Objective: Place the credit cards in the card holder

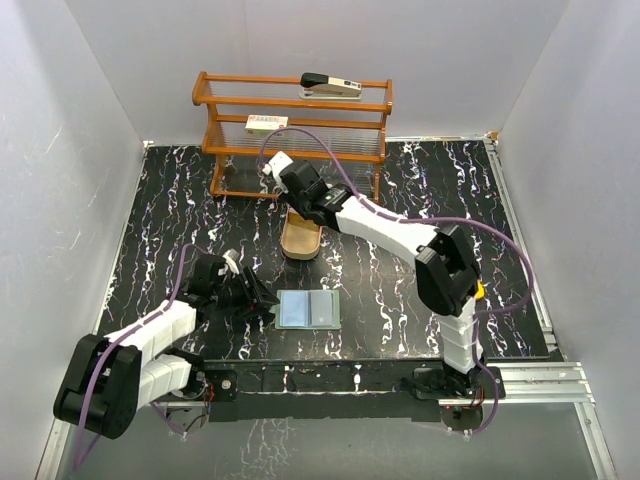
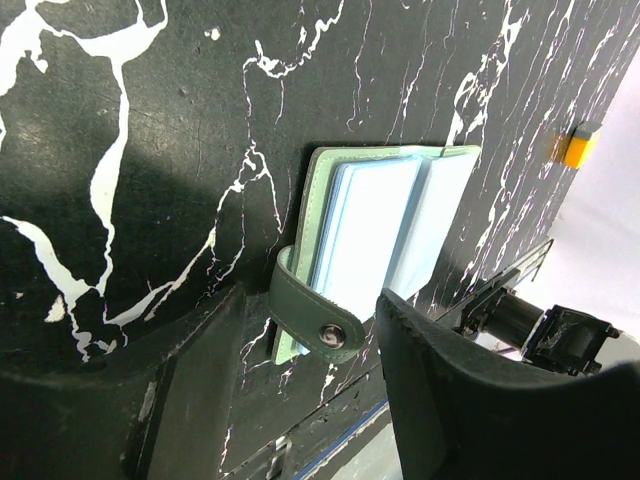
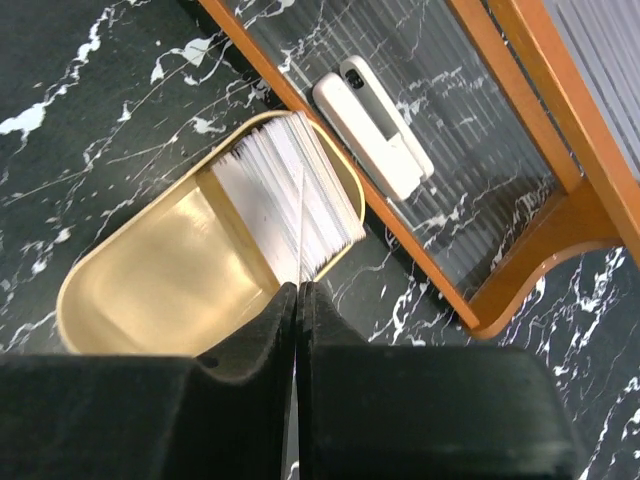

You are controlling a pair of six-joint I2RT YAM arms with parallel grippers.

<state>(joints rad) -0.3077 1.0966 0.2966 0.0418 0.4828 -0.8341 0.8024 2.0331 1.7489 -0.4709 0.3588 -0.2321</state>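
The sage-green card holder point(image 1: 309, 309) lies open on the black marble table, its clear blue-grey pockets up. In the left wrist view it point(image 2: 380, 225) lies just beyond my fingers, its snap strap point(image 2: 320, 325) curling up between the jaws. My left gripper point(image 2: 310, 310) is open and empty, also in the top view point(image 1: 255, 298). My right gripper point(image 3: 297, 290) is shut on one thin credit card point(image 3: 300, 225) seen edge-on, held above a stack of cards point(image 3: 285, 190) standing in the tan oval tray point(image 3: 150, 290). In the top view this gripper point(image 1: 300, 208) hovers over the tray point(image 1: 300, 243).
A wooden rack point(image 1: 295, 105) stands at the back with a stapler point(image 1: 330, 84) on top and a white box point(image 1: 266, 122) on its middle shelf. A white device point(image 3: 372, 125) lies on a shelf of the rack. White walls enclose the table.
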